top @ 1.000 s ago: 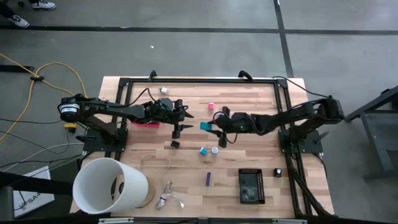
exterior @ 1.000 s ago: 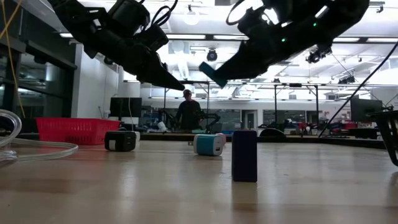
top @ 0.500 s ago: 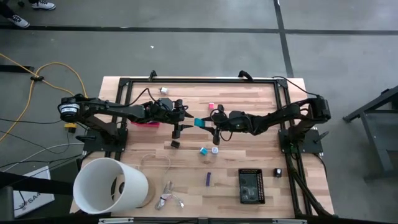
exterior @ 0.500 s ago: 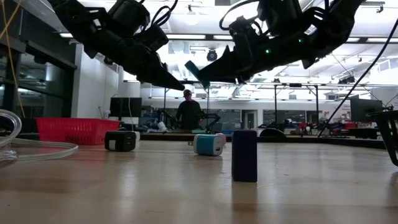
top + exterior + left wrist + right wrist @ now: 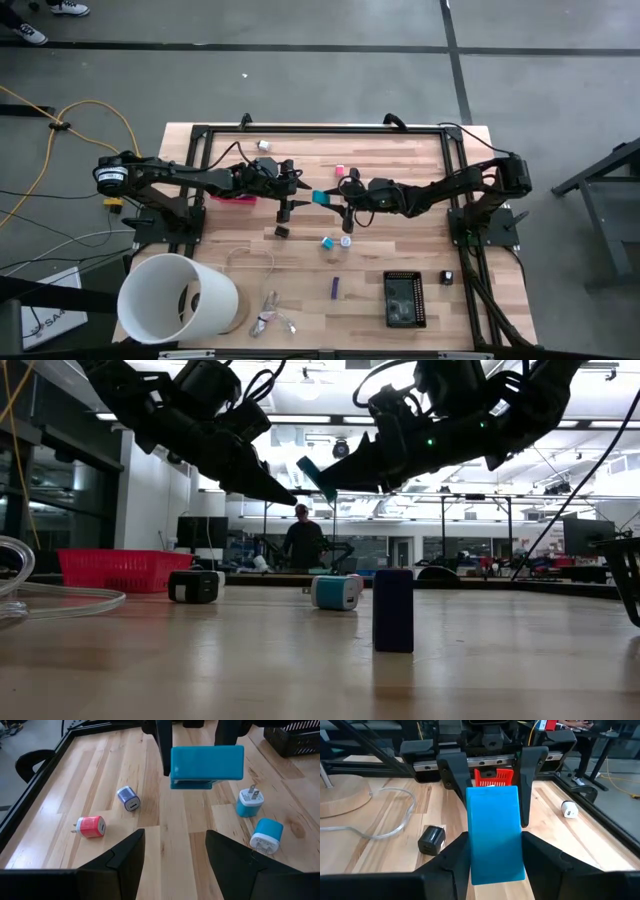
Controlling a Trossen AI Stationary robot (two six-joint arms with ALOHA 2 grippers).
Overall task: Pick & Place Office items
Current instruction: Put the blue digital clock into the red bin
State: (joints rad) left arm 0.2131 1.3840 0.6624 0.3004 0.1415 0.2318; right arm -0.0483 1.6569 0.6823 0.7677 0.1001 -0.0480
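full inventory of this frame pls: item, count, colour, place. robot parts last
Teal block: 1, teal, held in the air between the two grippers, above mid-table.
Plug adapters: 2 light blue at mid-table; 1 pink-red and 1 purple-blue toward the far edge; 1 black near the left arm; 1 white by the far rail.
Purple block: 1, upright, near edge.
Red basket: 1, left side.
Black tray: 1, near right.
White tub: 1, near-left corner, upright.
Clear tube loop: 1, beside the tub.
Person: 1, in the room behind.
Left gripper: open, facing the teal block.
Right gripper: shut on the teal block.
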